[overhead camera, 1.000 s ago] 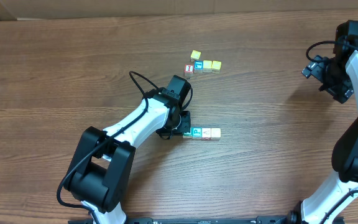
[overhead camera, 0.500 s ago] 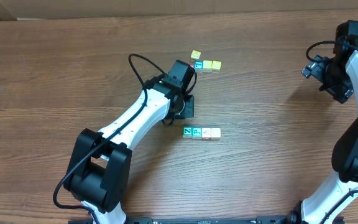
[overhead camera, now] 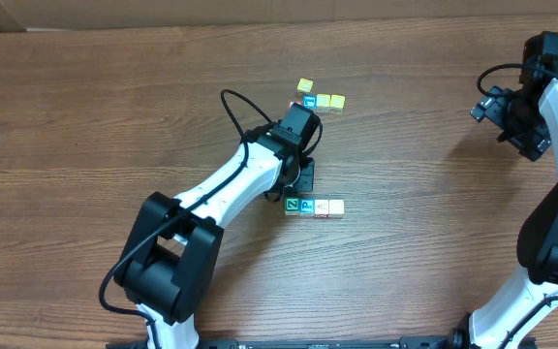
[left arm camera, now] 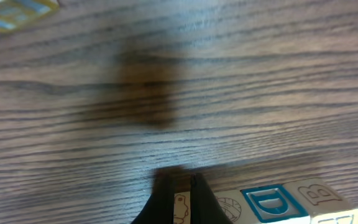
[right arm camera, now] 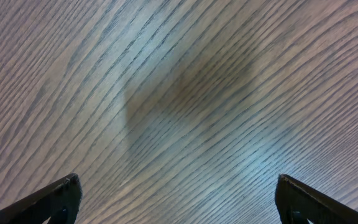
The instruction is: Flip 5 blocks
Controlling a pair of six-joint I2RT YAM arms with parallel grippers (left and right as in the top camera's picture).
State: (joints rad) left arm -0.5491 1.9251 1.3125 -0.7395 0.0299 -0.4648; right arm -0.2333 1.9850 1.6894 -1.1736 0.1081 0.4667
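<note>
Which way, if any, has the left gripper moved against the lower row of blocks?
Yes. Seen from overhead, the left gripper has shifted right and up-frame, from beside the left end of the row of blocks to just above it.

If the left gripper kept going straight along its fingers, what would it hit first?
Probably the green Z block, the cube nearest it: the shut left gripper points down right at it. Depth is unclear; it may already touch.

Row of blocks mid-table (touching side by side), left hand just behind it, block cluster farther back
</note>
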